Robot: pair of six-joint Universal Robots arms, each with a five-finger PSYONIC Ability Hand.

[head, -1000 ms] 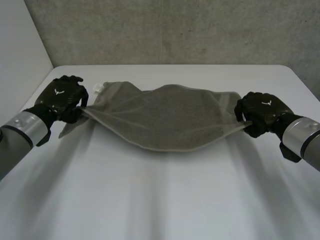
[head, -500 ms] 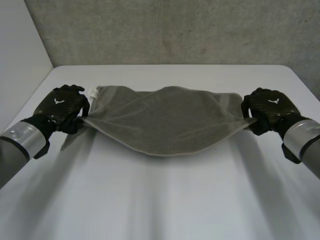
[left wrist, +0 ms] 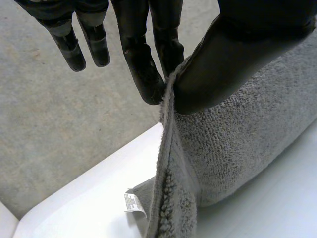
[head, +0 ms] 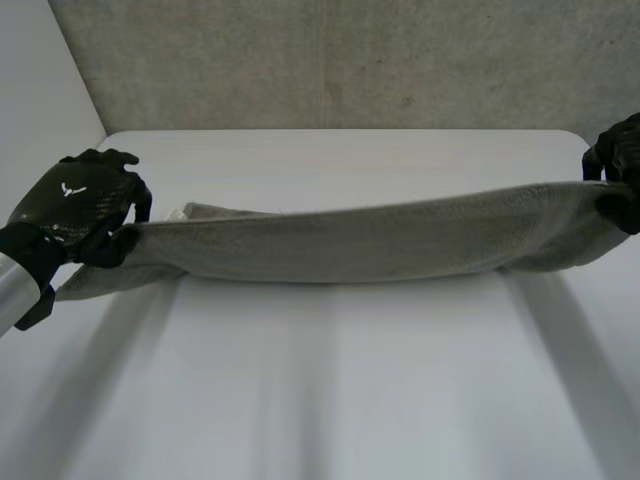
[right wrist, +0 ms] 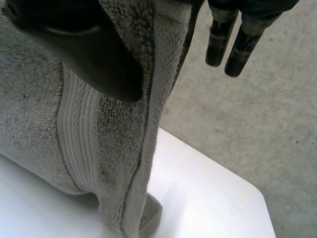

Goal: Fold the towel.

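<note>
Over table [head: 330,400], towel [head: 380,240] taut, end edges pinched

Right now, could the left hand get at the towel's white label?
Probably not without letting go: the left hand pinches the towel by its edge between thumb and fingers, lifted off the table. The label hangs well below its fingertips, down near the table.

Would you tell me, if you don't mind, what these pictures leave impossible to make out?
- Head view: the right hand is cut off by the edge.
- Head view: the lifted towel hides its own far part.
- Left wrist view: the label has print too small to read.
</note>
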